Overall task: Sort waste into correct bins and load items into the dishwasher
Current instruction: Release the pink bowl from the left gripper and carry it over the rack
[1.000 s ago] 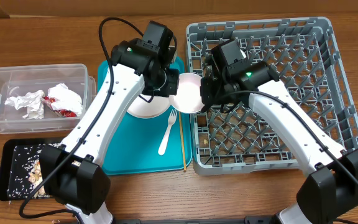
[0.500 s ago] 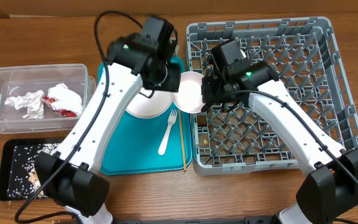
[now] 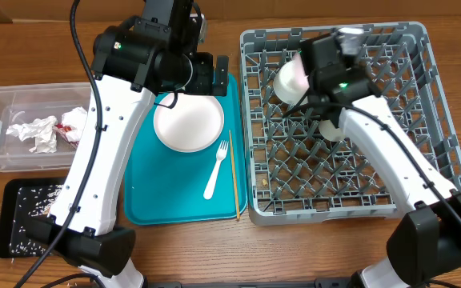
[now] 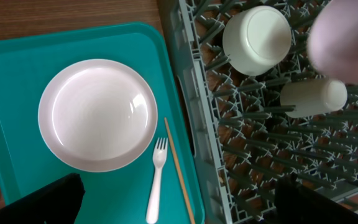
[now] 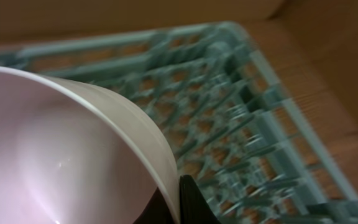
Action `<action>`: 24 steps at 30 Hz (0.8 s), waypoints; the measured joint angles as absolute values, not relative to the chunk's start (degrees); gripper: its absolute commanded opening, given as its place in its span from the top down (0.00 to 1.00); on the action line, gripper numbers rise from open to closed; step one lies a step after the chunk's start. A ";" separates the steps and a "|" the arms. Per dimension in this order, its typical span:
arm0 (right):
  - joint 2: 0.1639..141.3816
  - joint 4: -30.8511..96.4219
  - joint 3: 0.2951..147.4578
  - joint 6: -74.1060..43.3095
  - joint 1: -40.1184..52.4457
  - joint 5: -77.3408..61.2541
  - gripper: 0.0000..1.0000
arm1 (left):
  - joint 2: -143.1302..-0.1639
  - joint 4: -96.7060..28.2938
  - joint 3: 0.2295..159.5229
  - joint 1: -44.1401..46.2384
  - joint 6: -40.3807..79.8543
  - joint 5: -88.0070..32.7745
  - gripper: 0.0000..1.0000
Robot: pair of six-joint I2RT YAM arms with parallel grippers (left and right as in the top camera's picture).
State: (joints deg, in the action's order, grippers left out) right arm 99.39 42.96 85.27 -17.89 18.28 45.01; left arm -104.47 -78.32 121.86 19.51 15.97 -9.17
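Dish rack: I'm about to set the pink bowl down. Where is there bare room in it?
The dish rack is bare across its right half and along the near wall. It is crowded at the far-left corner, where the white bowl and small white cup sit close together.
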 measured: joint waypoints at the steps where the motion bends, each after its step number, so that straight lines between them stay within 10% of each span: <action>1: 99.39 42.04 85.27 -17.91 17.41 48.80 0.96 | -104.47 -78.30 121.86 19.51 15.97 -9.17 0.00; 24: 112.55 9.37 85.27 23.22 6.79 67.37 0.96 | -104.47 -78.43 121.86 19.49 15.97 -9.15 0.00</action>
State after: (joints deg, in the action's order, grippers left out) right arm 112.55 9.37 85.27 23.22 6.79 67.37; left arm -104.47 -78.43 121.86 19.49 15.97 -9.15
